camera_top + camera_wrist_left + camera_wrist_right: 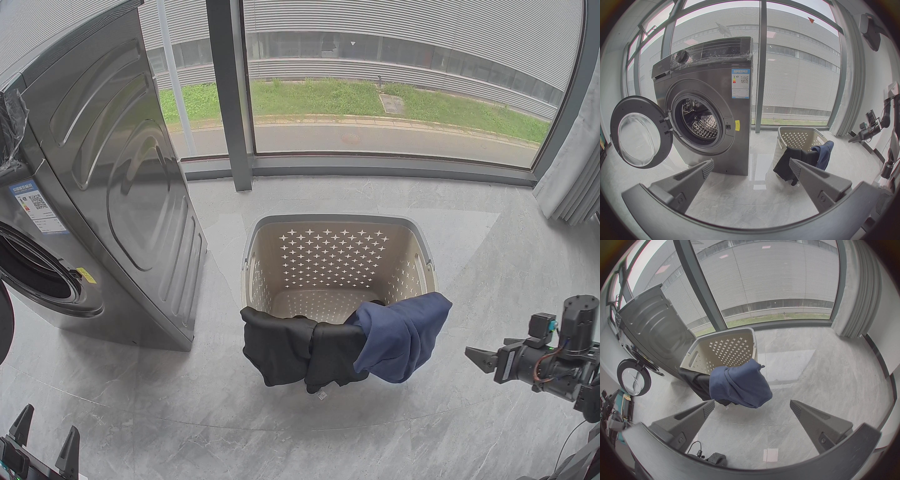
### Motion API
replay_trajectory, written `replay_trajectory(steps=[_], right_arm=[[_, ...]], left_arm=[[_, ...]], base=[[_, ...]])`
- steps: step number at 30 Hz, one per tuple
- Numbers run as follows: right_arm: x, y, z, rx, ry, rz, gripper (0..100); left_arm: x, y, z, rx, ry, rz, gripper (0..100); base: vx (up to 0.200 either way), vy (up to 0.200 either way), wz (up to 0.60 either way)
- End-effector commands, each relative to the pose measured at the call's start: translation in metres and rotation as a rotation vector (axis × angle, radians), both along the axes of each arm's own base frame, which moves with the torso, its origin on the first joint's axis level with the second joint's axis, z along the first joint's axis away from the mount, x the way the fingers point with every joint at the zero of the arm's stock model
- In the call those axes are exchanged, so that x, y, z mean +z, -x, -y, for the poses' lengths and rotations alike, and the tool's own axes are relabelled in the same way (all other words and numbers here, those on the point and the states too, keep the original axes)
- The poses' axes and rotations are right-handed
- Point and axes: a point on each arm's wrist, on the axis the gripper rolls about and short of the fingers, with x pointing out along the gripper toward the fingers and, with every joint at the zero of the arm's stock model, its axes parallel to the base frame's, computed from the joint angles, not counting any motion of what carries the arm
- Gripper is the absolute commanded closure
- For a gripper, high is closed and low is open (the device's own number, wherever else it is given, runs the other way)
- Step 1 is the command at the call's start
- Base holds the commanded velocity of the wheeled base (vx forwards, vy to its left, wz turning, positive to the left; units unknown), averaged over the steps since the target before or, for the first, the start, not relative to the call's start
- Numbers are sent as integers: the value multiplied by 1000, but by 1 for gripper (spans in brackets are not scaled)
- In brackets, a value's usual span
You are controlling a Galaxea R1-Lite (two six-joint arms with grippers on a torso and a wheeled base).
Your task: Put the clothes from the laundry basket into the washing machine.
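Clothes first: two pieces were draped over the near rim of the laundry basket [337, 262], a black garment [290, 350] and a blue garment [400, 337] overlapping it on its 3 o'clock side. Both hung down outside toward the floor [187, 394]. The washing machine [112, 187] stood at the basket's 9 o'clock with its door [639, 139] swung wide, and the drum [700, 122] looked empty, so I'd say nothing was loaded yet.

For the pick I'd go for the blue one, since it lay over the black one's edge. Pinch a thick fold rather than a loose hem, and lift high enough that the tail clears the basket wall.

The right arm [550, 365] hovered low at about 4 o'clock from the basket, wrist tilted steeply down and pointing toward the clothes, jaws spread wide and empty. The left arm [49, 431] sat at 7 o'clock, jaws also spread and empty, facing the machine's opening.
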Motion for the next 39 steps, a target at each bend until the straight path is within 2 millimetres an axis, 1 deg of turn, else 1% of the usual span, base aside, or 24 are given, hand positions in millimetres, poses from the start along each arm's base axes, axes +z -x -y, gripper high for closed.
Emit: replay_trajectory(steps=[1, 3, 4, 7, 12, 18, 24, 35, 39], right_arm=[[-53, -40, -27, 26, 35, -152, 0], [-56, -46, -30, 27, 35, -157, 0], [-56, -46, -30, 27, 35, -157, 0], [-57, -55, -38, 46, 31, -147, 0], [-60, -65, -46, 59, 29, -141, 0], [-71, -81, -58, 78, 27, -132, 0], [-82, -92, -62, 77, 25, -116, 0], [-88, -112, -70, 77, 12, -83, 0], [-95, -123, -72, 67, 12, -83, 0]], left_arm=[[-4, 0, 0, -2, 1, 0, 0], [-4, 0, 0, 0, 1, 0, 0], [-4, 0, 0, 0, 1, 0, 0], [-4, 0, 0, -2, 1, 0, 0], [-4, 0, 0, 0, 1, 0, 0], [-4, 0, 0, 0, 1, 0, 0], [-4, 0, 0, -2, 1, 0, 0], [-4, 0, 0, 0, 1, 0, 0], [-4, 0, 0, 0, 1, 0, 0]], base=[[0, 0, 0], [0, 0, 0], [0, 0, 0], [0, 0, 0], [0, 0, 0], [0, 0, 0], [0, 0, 0], [0, 0, 0], [0, 0, 0]])
